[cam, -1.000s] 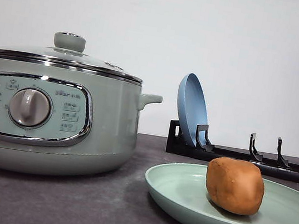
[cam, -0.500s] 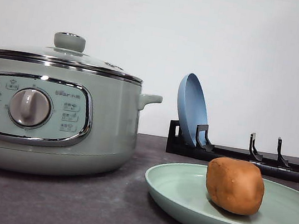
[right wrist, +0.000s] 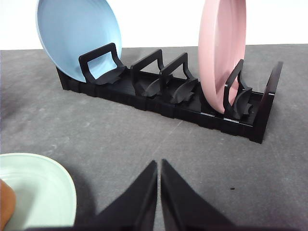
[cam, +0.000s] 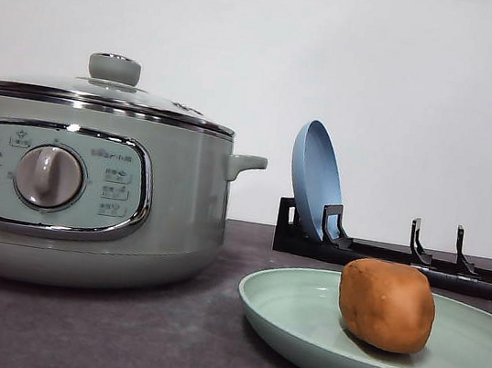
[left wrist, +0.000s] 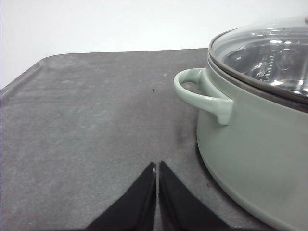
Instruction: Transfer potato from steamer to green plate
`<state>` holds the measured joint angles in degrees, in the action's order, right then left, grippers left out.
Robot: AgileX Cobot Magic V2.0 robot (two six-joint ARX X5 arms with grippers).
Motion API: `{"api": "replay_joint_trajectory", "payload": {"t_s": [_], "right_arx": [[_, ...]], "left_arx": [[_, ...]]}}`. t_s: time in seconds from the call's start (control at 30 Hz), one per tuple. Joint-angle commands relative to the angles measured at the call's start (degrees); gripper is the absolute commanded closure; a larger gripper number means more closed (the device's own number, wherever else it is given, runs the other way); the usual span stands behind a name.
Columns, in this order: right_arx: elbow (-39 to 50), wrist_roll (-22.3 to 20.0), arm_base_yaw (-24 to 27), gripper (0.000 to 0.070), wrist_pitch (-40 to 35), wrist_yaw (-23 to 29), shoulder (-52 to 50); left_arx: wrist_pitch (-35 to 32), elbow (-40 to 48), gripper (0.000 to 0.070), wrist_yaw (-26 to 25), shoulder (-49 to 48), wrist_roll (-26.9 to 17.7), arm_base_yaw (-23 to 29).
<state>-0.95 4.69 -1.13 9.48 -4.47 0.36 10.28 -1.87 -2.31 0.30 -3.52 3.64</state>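
The orange-brown potato [cam: 386,305] lies on the pale green plate [cam: 300,317] at the front right of the table; a sliver of the potato [right wrist: 6,204] and the plate's rim [right wrist: 43,192] show in the right wrist view. The sage-green steamer [cam: 88,188] stands at the left with its lid on; its side handle [left wrist: 202,94] and glass lid [left wrist: 264,53] appear in the left wrist view. My left gripper [left wrist: 157,168] is shut and empty, low over bare table beside the steamer. My right gripper [right wrist: 159,166] is shut and empty, between the green plate and the rack.
A black dish rack [cam: 402,258] stands behind the green plate, holding an upright blue plate [cam: 316,181] and a pink plate [right wrist: 221,53]. The dark grey table [left wrist: 86,120] has a rounded corner beyond the steamer's handle. A white wall backs the scene.
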Motion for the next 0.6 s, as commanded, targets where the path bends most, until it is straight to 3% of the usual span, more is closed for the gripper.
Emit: {"api": "replay_joint_trajectory", "payload": {"t_s": [0.0, 0.57], "right_arx": [[0.3, 0.0, -0.2, 0.0700, -0.5, 0.0, -0.2], [0.3, 0.0, -0.2, 0.0700, -0.5, 0.0, -0.2]], "left_arx": [[0.4, 1.2, 0.0700, 0.0, -0.1, 0.1, 0.1], [0.4, 1.2, 0.0700, 0.0, -0.1, 0.1, 0.1]]}}
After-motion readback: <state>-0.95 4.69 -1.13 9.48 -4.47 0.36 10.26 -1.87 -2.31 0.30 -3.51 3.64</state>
